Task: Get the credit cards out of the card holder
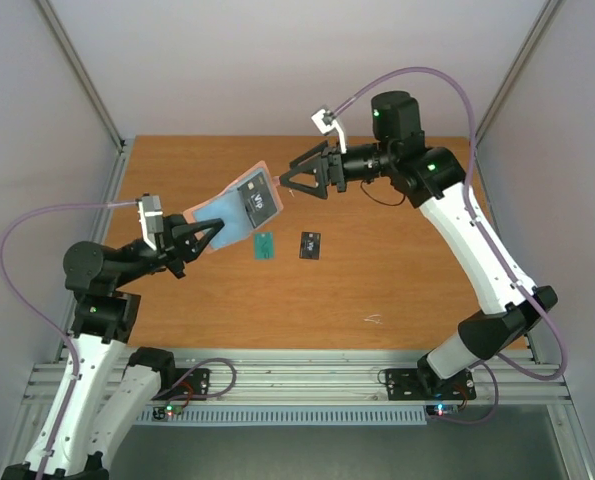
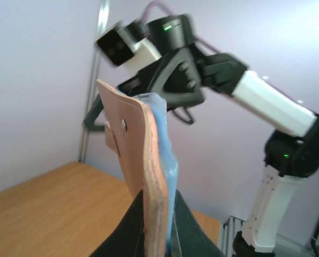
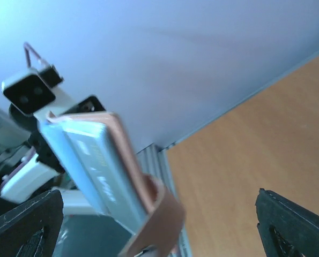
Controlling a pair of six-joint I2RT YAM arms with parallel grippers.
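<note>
Top external view: the holder (image 1: 227, 210) is held aloft over the left-centre of the table (image 1: 397, 290), clear of every edge, with bare board to the right and near side. The left gripper (image 1: 199, 236) is clamped on its lower end. The right gripper (image 1: 291, 180) stands spread wide just off its far end, not touching. A dark card (image 1: 254, 200) appears to sit inside. The green card (image 1: 264, 245) and black card (image 1: 310, 245) lie flat below, apart.
</note>
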